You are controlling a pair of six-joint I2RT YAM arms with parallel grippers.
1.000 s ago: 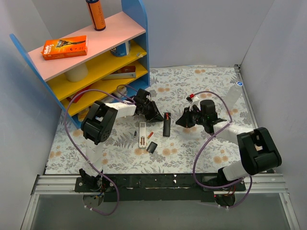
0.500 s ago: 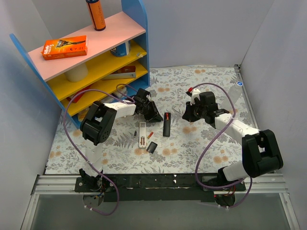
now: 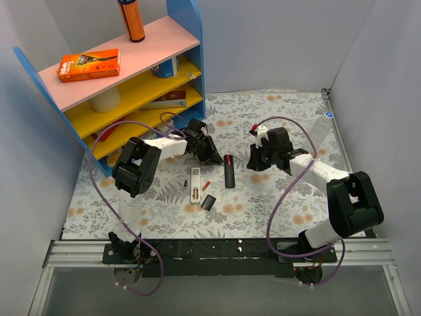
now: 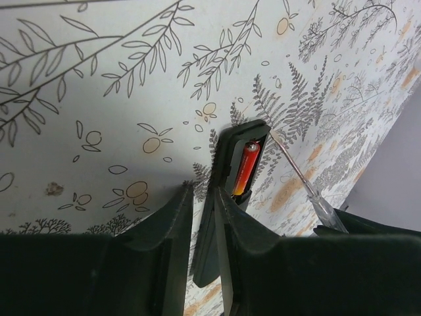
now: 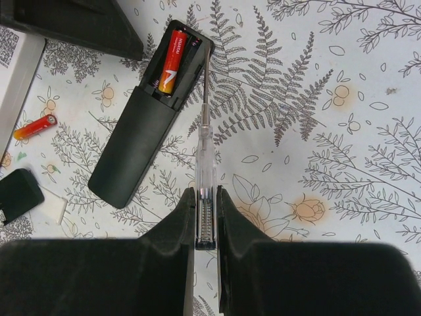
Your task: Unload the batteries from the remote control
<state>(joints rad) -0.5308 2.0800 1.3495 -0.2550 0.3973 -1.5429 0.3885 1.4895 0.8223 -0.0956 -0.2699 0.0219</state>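
right gripper (image 5: pixel 206 195): clamped on a clear-handled screwdriver (image 5: pixel 204 158) — the metal tip reaches the edge of the open battery bay on the black remote (image 5: pixel 135 145).
left gripper (image 4: pixel 202 192): fingers only a narrow gap apart, nothing between them that I can make out. It hangs just beside the bay end of the black remote; touching or not, I can't tell.
seated battery (image 5: pixel 171 62): orange and red, lying in the open bay.
loose battery (image 5: pixel 37 126): on the surface (image 5: pixel 316 131), between the black remote and the white remote (image 3: pixel 195 184).
dark battery (image 3: pixel 185 184): tiny, on the surface at the white remote's other side.
cover (image 5: pixel 16 194): small black piece, flat on the surface near the black remote's far end — apart from it.
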